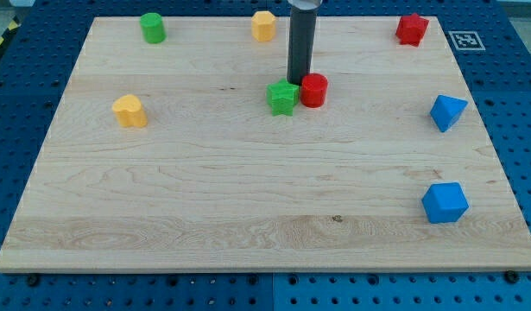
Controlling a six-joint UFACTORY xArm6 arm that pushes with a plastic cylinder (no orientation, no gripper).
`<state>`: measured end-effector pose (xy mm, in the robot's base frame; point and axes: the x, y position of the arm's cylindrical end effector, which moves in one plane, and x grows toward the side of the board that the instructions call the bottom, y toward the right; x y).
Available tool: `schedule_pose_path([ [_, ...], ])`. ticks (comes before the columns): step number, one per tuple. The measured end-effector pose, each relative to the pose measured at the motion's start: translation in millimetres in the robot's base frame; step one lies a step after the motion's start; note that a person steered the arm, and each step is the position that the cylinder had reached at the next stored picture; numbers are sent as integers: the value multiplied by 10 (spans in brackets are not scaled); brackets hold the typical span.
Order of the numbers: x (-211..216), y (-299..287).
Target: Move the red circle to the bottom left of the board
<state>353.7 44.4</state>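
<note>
The red circle (314, 90) stands on the wooden board (205, 190), a little above the board's middle. A green star (283, 98) touches its left side. My tip (299, 81) sits just above and between these two blocks, right behind them, with the dark rod rising to the view's top.
A green cylinder (153, 28) is at the top left and a yellow hexagon (263, 26) at the top middle. A red star (412, 29) is at the top right. A yellow block (129, 111) is at the left. Two blue blocks, one (447, 112) above the other (444, 203), are at the right.
</note>
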Motion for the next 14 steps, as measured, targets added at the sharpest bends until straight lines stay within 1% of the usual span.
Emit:
schedule_pose_path([
  [1, 153, 50],
  [2, 153, 65],
  [4, 135, 219],
  [6, -21, 435],
  [7, -16, 464],
  [8, 29, 548],
  [10, 329, 742],
  [12, 483, 653],
  [14, 630, 364],
])
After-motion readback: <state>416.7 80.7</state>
